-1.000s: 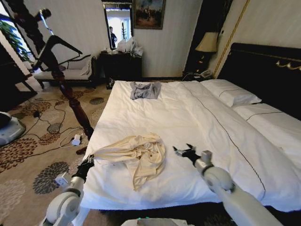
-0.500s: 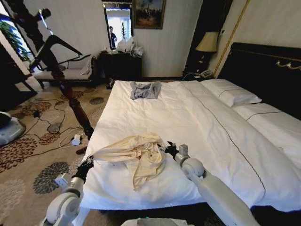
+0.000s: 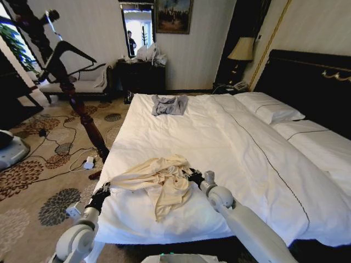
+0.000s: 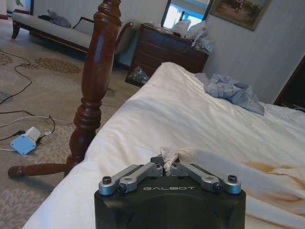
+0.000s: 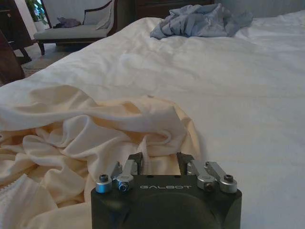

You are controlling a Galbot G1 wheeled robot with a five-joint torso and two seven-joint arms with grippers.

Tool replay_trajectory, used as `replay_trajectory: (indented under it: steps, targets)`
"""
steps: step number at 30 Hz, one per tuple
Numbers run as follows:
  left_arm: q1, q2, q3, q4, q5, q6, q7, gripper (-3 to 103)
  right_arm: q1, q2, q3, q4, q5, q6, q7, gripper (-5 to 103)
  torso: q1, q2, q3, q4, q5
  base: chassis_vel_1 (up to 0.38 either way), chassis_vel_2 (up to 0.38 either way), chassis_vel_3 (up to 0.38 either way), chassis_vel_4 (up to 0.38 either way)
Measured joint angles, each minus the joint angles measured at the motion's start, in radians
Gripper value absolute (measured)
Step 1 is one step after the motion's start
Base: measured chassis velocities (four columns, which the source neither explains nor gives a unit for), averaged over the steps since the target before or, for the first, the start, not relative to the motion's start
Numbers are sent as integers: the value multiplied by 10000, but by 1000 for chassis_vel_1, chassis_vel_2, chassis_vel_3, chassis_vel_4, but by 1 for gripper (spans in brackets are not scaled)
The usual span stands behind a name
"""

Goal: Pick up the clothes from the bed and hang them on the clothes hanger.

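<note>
White bed [image 3: 230,137], one cream shirt [image 3: 159,178]: left fingers [image 4: 162,163] pinch it, right fingers [image 5: 136,160] apart.

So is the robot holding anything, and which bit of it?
Yes: the left gripper pinches a sleeve end of the cream shirt. The right gripper is open at its edge, not gripping.

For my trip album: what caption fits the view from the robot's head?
Left gripper pinches one end of the cream shirt at the bed's edge while the open right gripper reaches its other side.

Head view overlooks bed [image 3: 230,137]; both wrist views skim it closely
</note>
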Motion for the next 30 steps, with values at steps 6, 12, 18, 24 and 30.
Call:
replay_trajectory:
  steps: [6,12,18,24,30]
  targets:
    - [35,-23,-42,26,-4,-17,34,2,67,28,-242,4,42,-5,5,21,0,0,0,1,0,0,0,0,0]
    - [53,-51,-52,30,-1,-24,41,2,188,89,-480,-12,21,-11,18,27,0,-1,0,1,0,0,0,0,0]
    - [81,-51,-64,34,0,-34,55,2,196,98,-342,-24,94,27,138,6,0,-1,0,1,0,0,0,0,0]
    - [-13,-39,-64,71,-33,-36,41,2,-121,-76,110,186,157,167,271,1,1,0,0,1,0,0,0,0,0]
    - [-86,-37,-103,92,-85,-36,20,2,-1005,-263,903,740,205,246,566,1,2,0,0,0,1,0,0,0,0]
